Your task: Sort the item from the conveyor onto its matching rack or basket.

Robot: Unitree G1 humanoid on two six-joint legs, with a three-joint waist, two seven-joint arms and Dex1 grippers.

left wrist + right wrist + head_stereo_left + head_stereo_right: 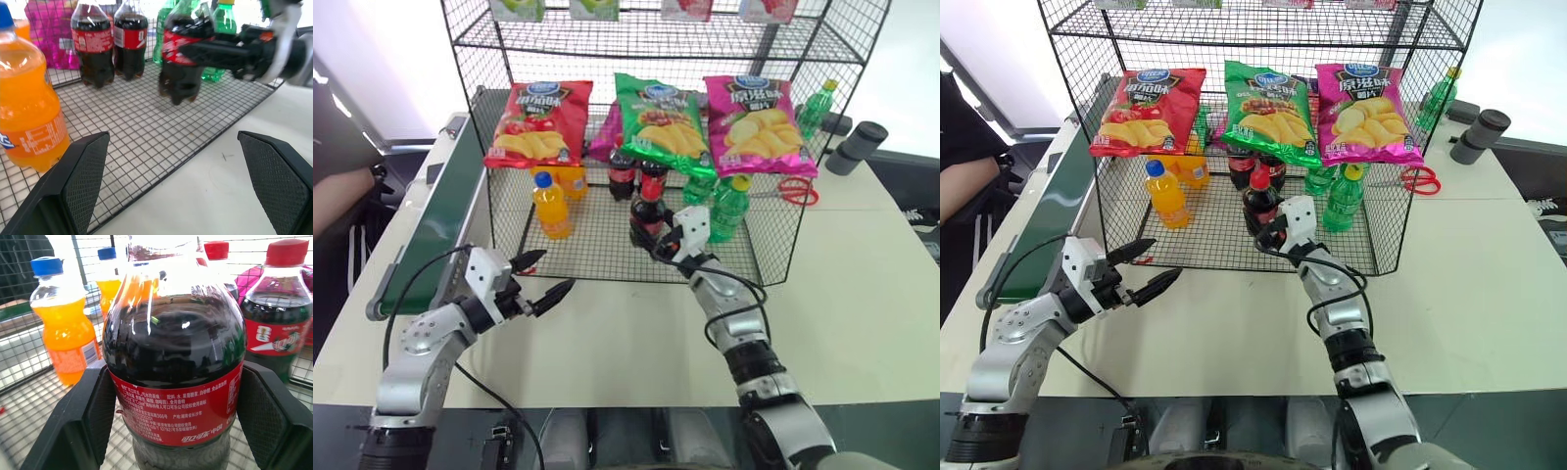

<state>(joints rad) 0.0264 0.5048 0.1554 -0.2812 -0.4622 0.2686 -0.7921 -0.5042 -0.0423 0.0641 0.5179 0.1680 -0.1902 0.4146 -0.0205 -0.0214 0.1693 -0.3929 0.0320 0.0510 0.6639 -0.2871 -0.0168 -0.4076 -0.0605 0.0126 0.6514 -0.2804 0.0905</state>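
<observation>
Cola bottle (648, 209), small, plastic, red-capped and dark-filled, is held upright just over the black wire-grid rack's (607, 257) near mesh floor, clamped at its labelled waist by the right gripper (658, 235). Rigid, smooth, probably slippery; mid-body hold suits. Left gripper (548, 275) gapes empty.

Cola bottle (176, 382) label carries Chinese print reading "中国"
</observation>
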